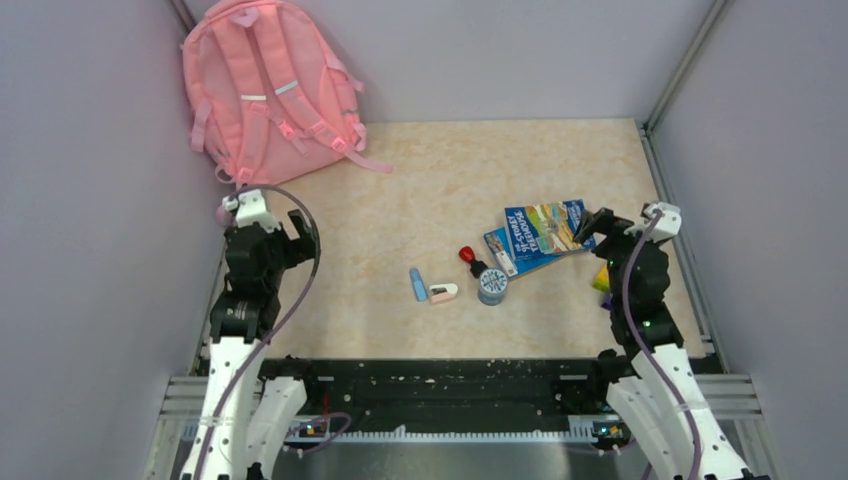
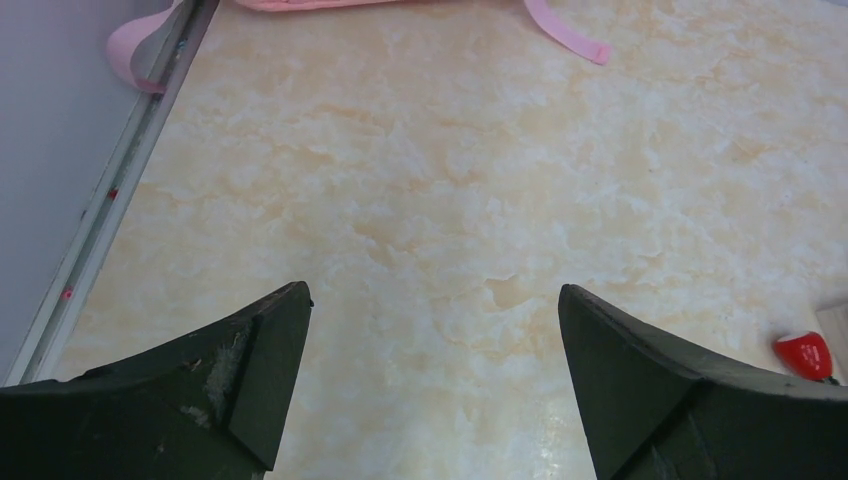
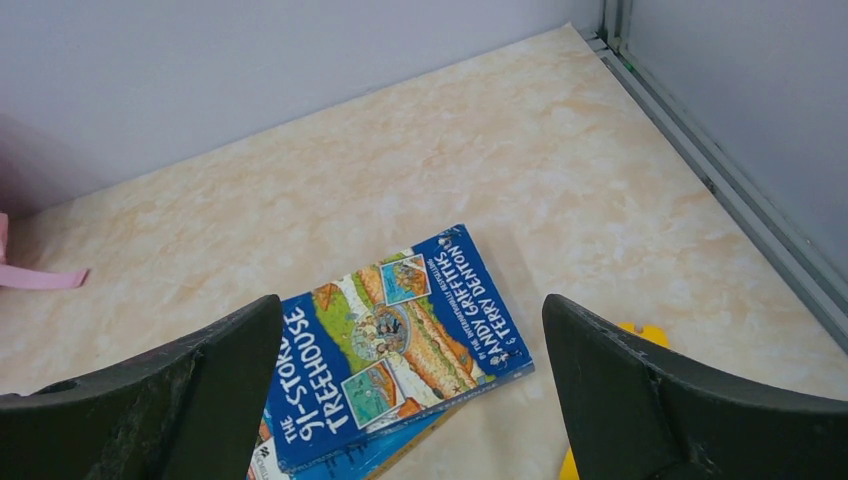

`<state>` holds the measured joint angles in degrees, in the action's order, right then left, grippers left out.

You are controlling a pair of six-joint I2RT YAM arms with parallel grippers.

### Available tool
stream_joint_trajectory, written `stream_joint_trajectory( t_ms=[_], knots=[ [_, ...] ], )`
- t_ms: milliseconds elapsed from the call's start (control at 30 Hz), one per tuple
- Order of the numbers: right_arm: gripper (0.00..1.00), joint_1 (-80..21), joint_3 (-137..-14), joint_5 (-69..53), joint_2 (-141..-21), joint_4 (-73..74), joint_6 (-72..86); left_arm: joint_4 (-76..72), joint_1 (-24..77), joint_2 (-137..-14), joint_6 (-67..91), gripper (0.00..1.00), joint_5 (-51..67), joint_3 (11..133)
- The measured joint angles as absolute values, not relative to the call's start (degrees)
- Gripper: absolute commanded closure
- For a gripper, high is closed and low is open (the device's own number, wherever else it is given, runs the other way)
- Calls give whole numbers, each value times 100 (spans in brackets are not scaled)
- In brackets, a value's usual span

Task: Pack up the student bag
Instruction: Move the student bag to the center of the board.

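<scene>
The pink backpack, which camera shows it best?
The top external view: the pink backpack appears whole in the far left corner, shoulder straps facing the camera. The left wrist view catches only its bottom edge and a loose strap end; the right wrist view shows just a pink strap tip at its left edge.

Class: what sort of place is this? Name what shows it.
Likely a robotics lab test cell: plain grey partition walls, a beige marble-patterned tabletop framed by aluminium rails, and two white-and-black robot arms.
</scene>
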<state>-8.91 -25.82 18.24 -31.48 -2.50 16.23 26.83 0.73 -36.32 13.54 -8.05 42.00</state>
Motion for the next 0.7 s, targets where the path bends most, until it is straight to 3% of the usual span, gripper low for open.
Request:
stream_joint_trajectory(
  t_ms=[400,700],
  knots=[
    [1,-891,-2550,1509,-3057,-246,1629,2392,-5,-6324,1579,3,-303,6764],
    [1,-891,-2539,1450,-2810,-244,1726,2053,-244,-8626,1227,4,-1175,8632]
  ],
)
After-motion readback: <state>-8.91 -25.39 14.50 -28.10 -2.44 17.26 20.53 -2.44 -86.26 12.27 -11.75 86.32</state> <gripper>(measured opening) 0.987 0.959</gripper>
